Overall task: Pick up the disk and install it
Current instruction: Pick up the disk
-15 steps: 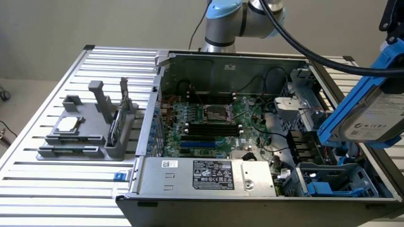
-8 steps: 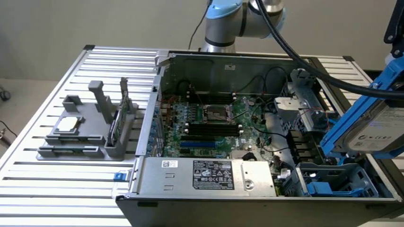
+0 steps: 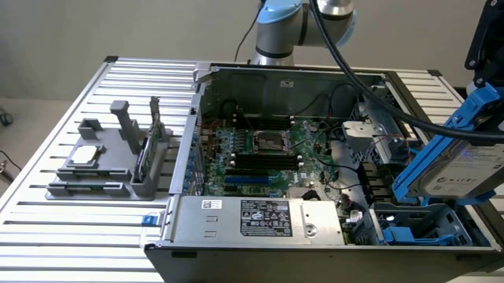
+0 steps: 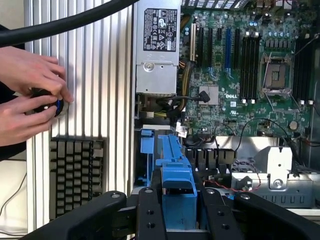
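Now, the disk hangs tilted over the drive bay

Exterior view: the disk sits in the air at the corner of the case on that view's right, above the bay and not yet in it. I'd say it wants levelling and squaring to the slot, with the black cable kept clear.

Wrist view: the gripper is clamped on the disk's blue rail. A person's hands work beside the case, well apart.

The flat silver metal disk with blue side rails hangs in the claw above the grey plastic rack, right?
Not quite. The flat silver metal disk with blue side rails hangs in the claw above the blue plastic drive cage inside the open computer case, not above the grey plastic rack. The exterior view shows it.
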Action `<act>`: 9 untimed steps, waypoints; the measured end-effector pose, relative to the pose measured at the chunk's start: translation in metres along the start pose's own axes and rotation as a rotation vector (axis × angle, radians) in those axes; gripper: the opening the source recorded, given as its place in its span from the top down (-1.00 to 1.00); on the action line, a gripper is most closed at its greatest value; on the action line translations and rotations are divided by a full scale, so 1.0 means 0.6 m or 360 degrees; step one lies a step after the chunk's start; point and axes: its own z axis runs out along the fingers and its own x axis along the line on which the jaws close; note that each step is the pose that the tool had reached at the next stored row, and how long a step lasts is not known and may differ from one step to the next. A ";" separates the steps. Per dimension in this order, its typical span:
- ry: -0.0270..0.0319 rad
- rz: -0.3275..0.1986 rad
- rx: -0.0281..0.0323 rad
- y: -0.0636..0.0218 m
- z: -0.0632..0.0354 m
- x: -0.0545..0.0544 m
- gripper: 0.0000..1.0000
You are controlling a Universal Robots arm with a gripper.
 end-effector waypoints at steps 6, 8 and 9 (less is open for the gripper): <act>0.00029 0.0000 0.00000 0.001 0.018 0.001 0.35; 0.00033 0.0000 0.00000 0.001 0.024 0.001 0.35; 0.00038 0.0001 0.00002 0.002 0.027 0.001 0.35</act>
